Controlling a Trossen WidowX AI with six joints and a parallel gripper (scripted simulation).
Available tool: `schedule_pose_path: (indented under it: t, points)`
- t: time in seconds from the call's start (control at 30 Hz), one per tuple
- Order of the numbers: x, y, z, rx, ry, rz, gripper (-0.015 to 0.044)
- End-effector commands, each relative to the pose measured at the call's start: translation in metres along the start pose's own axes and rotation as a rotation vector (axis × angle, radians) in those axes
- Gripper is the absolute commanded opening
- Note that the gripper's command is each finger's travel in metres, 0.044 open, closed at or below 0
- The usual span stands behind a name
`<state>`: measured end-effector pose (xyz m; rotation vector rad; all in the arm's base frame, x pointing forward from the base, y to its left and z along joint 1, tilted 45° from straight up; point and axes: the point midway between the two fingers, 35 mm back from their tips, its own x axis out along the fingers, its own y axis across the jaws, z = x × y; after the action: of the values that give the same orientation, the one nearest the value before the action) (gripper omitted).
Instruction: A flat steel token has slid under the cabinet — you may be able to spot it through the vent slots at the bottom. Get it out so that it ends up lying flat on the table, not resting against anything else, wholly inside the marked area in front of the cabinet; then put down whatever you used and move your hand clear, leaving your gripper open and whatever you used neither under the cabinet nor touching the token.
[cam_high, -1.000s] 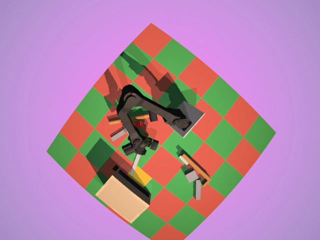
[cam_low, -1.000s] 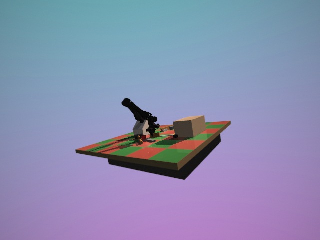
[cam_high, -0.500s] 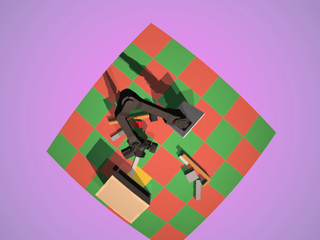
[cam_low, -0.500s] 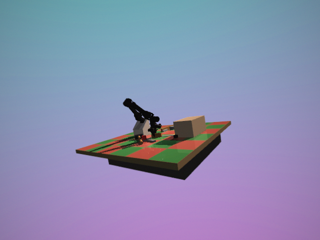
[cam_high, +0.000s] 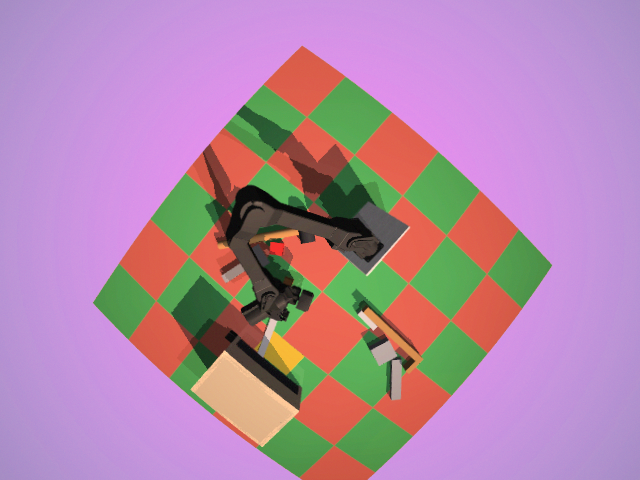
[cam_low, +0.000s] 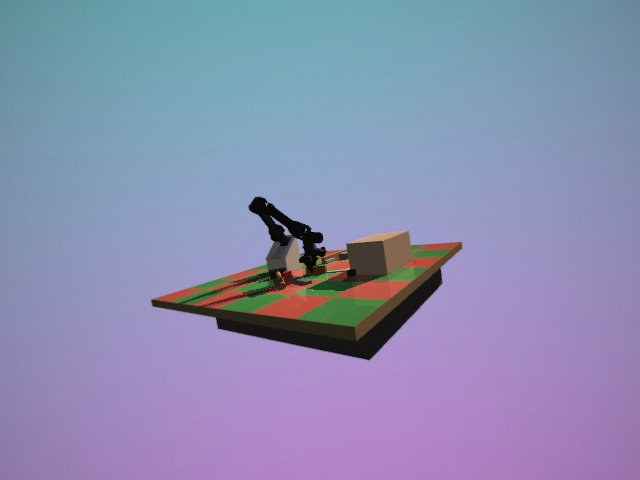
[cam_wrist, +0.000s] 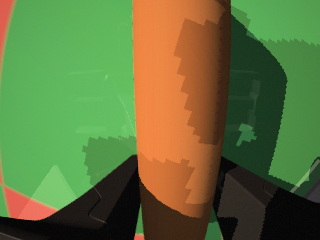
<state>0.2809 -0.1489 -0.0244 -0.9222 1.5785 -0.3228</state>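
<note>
While fingers flank both sides, gripper (cam_high: 281, 304) (cam_low: 311, 269) (cam_wrist: 174, 163) clamps orange handle (cam_wrist: 175, 100), partly open.

Black six-joint robot arm, bent at a high elbow, with its gripper shut on something.
From its base end, the jointed dark arm (cam_high: 253, 222) (cam_low: 284, 219) rises to the elbow, then slopes down to a bulky black wrist (cam_high: 268, 302) (cam_low: 312, 238). Below the wrist, the black parallel-jaw gripper (cam_low: 310, 269) (cam_wrist: 174, 163) points down, low over the surface. In the wrist view, its two dark, angular fingers stand apart on opposite sides of what they grip.
</note>
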Motion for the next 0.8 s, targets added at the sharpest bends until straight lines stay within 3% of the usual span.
schedule_pose_path:
  t: [0.0, 0.77]
  points:
    - [0.0, -0.002, 0.01, 0.011, -0.009, -0.002, 0.0]
    - [-0.001, -0.002, 0.037, 0.012, -0.011, -0.002, 0.0]
